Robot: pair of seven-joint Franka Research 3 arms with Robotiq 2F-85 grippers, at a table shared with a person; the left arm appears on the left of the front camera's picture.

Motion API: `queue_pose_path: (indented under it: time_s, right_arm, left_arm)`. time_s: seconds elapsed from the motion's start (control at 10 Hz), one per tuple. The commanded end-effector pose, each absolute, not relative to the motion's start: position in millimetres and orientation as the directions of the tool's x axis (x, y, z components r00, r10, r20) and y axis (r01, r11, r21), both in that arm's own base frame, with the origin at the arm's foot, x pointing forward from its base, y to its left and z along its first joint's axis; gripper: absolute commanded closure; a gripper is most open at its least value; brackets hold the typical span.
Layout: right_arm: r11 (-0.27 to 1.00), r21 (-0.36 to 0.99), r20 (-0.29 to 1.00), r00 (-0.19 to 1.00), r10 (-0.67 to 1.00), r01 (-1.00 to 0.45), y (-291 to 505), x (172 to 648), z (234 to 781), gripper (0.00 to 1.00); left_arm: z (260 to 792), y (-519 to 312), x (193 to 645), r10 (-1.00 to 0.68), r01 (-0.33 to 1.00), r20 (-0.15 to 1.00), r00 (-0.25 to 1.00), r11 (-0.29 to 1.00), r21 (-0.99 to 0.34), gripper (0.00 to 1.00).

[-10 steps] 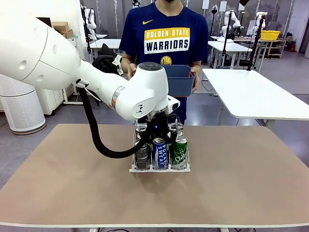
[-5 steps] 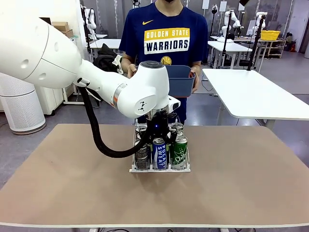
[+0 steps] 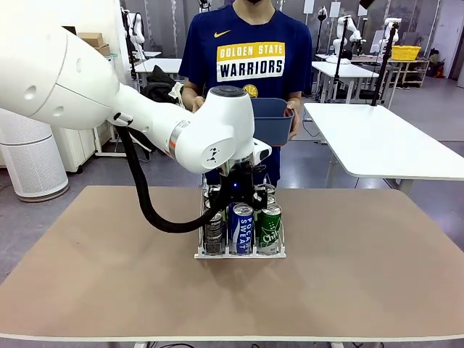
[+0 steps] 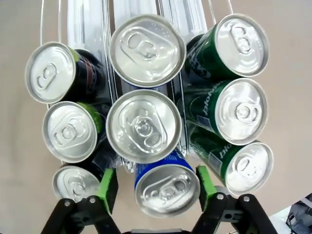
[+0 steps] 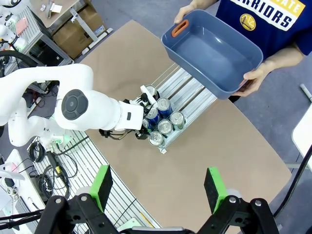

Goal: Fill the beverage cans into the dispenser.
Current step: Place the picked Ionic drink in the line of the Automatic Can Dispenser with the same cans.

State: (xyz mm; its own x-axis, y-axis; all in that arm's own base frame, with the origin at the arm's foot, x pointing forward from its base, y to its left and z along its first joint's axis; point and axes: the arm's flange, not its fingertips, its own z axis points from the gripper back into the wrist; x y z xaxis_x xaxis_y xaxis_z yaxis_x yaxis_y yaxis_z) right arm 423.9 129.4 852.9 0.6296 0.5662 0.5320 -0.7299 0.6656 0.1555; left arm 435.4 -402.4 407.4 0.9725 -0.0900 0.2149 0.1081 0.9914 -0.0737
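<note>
The dispenser (image 3: 239, 254) stands mid-table with its three lanes holding beverage cans: black ones (image 3: 213, 232) on the left, blue Pocari Sweat ones (image 3: 241, 229) in the middle, green ones (image 3: 271, 229) on the right. My left gripper (image 3: 240, 201) hangs over the front of the middle lane. In the left wrist view its green pads (image 4: 108, 187) stand open on either side of a blue can (image 4: 168, 190), with a small gap on the left side. My right gripper (image 5: 158, 190) is open, high above the table, with nothing between its fingers.
A person at the far side holds an empty dark blue tub (image 3: 272, 119) in both hands, just behind the dispenser. The white left arm (image 3: 109, 109) stretches across the table's left half. Another white table (image 3: 377, 138) stands at the back right.
My left gripper's jaws have opened off the blue can in the middle lane. The left arm has lifted slightly. The person and the tub have stayed put.
</note>
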Motion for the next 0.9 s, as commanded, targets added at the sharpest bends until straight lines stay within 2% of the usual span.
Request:
queue_pose_path:
  time_s: [0.0,0.4,0.5,0.8]
  right_arm:
    - [0.663,0.167,0.531,0.633,0.563,-0.73,129,423,853,0.0]
    - [0.663,0.167,0.531,0.633,0.563,-0.73,129,423,853,0.0]
    - [0.663,0.167,0.531,0.633,0.563,-0.73,129,423,853,0.0]
    - [0.663,0.167,0.531,0.633,0.563,-0.73,129,423,853,0.0]
  left_arm:
    - [427,-401,425,-0.061,0.078,0.213,0.975,0.994,-0.076,0.0]
    - [454,-399,401,-0.037,0.058,0.273,0.961,0.996,-0.069,0.0]
    - [447,-401,420,-0.073,0.093,0.252,0.965,0.993,-0.069,0.0]
    - [447,-401,420,-0.073,0.093,0.252,0.965,0.993,-0.069,0.0]
